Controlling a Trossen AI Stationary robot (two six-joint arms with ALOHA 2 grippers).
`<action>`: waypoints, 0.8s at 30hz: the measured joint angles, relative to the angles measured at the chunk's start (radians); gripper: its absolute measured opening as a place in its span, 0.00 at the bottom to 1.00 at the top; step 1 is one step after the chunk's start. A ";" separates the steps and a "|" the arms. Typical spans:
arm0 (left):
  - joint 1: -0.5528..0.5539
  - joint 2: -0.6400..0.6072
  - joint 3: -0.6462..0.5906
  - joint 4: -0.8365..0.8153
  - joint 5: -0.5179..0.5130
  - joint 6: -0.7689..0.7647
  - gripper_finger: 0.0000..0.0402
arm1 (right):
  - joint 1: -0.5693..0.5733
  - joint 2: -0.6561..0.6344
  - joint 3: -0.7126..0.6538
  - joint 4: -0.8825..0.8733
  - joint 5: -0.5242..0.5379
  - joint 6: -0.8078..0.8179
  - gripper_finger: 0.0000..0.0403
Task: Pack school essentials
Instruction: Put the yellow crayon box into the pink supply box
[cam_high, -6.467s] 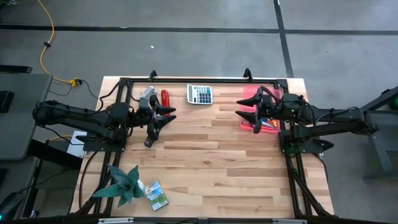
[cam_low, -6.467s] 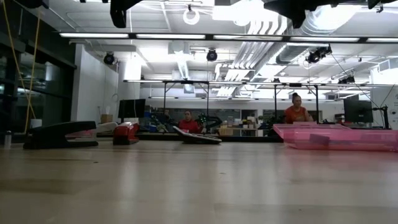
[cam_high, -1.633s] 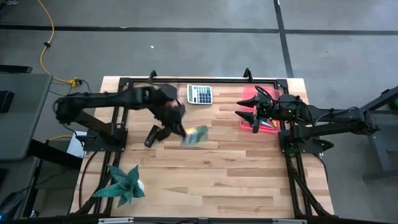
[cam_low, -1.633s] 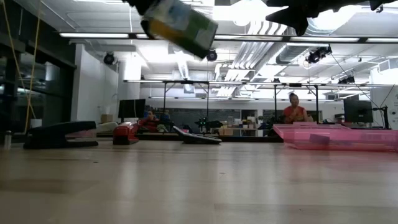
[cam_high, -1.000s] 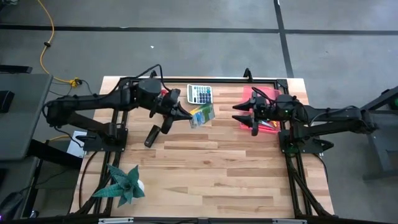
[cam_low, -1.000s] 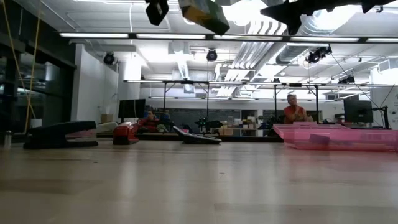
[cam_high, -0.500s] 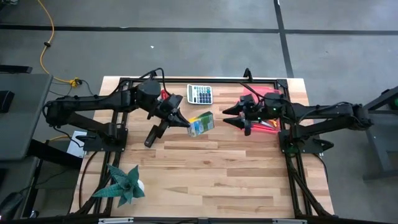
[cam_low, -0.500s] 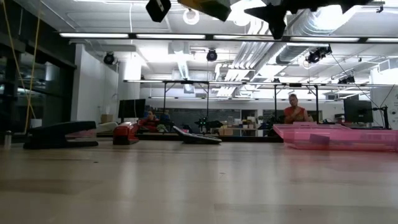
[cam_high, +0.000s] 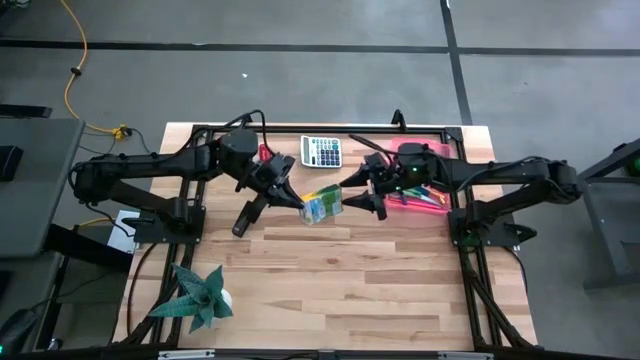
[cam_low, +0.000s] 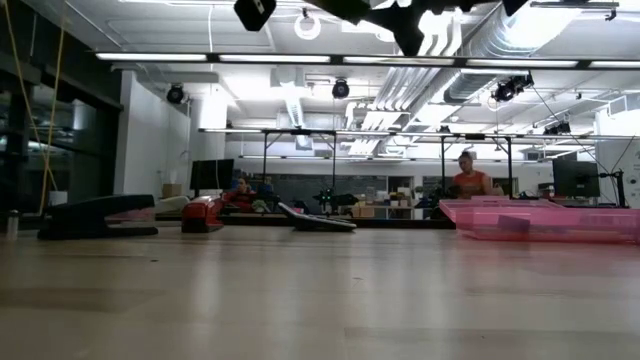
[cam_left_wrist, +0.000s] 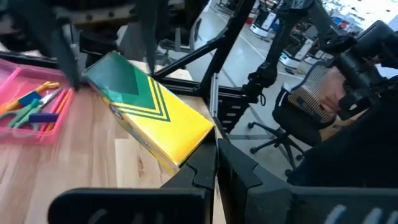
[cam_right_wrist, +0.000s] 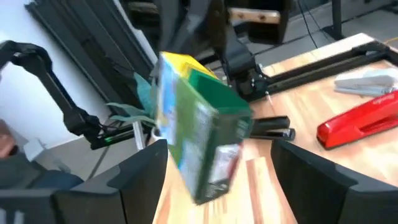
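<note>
Closest, by the front edge of the wooden table (cam_high: 350, 290), a green plant (cam_high: 200, 297). Farther in, up in the air over the middle of the table, the green-yellow crayon box (cam_high: 322, 203). Pinched tight at one end by the closed left gripper (cam_high: 297, 198). On the box's other side, the right gripper (cam_high: 352, 195), spread wide open, one finger on each side of the box. Hard to tell if touching it. Under the left arm, flat on the wood, a black stapler (cam_high: 245, 216). Past the right gripper, a pink tray (cam_high: 437, 153) with colored sticks (cam_high: 425, 198) lying inside. At the far edge, a grey-white calculator (cam_high: 321, 151) and, near it, a red stapler (cam_high: 265, 152). Way back in the room, a person (cam_low: 466, 180) in red.
</note>
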 joint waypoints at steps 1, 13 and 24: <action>-0.003 0.000 0.000 0.005 0.001 0.001 0.00 | -0.001 0.011 0.001 0.004 -0.001 0.001 0.69; -0.005 0.000 0.001 0.040 -0.009 0.024 0.00 | 0.009 0.109 0.002 0.234 -0.232 0.121 0.69; 0.005 0.000 0.001 0.038 -0.019 0.043 0.00 | 0.007 0.115 0.001 0.289 -0.232 0.157 0.46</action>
